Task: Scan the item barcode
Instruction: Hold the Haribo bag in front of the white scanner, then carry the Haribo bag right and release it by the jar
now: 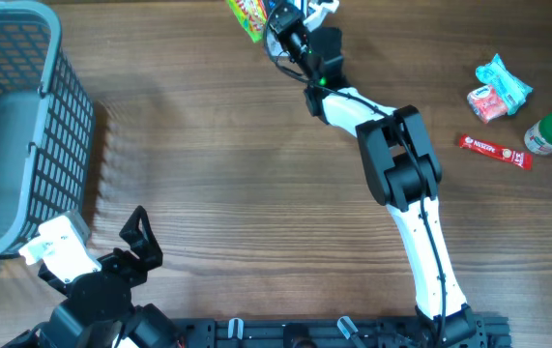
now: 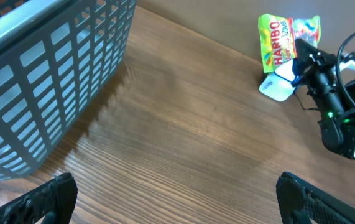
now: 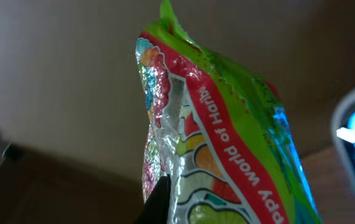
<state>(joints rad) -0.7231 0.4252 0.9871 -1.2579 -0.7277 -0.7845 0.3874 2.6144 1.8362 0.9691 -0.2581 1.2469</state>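
1. Up at 12 o'clock, the right pincer point(image 1: 277, 21) is pinching the candy bag point(image 1: 246, 14).
2. A white thing point(image 2: 278, 87) sits just beside the candy bag.
3. Down at 7 o'clock, the left pincer point(image 1: 145, 237) is spread wide and holds nothing.
4. A basket point(image 1: 63, 106) is at 9 o'clock.
5. A red bar point(image 1: 495, 151) and a jar point(image 1: 551, 133) are at 3 o'clock.

Basket point(image 1: 65, 135) left; red bar point(image 1: 494, 152), green-lid jar point(image 1: 551, 132) rt.

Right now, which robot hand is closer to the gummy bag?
Right. The right gripper is shut on the gummy bag at the table's far edge. The left gripper sits open at the near edge by the basket, far from the bag.
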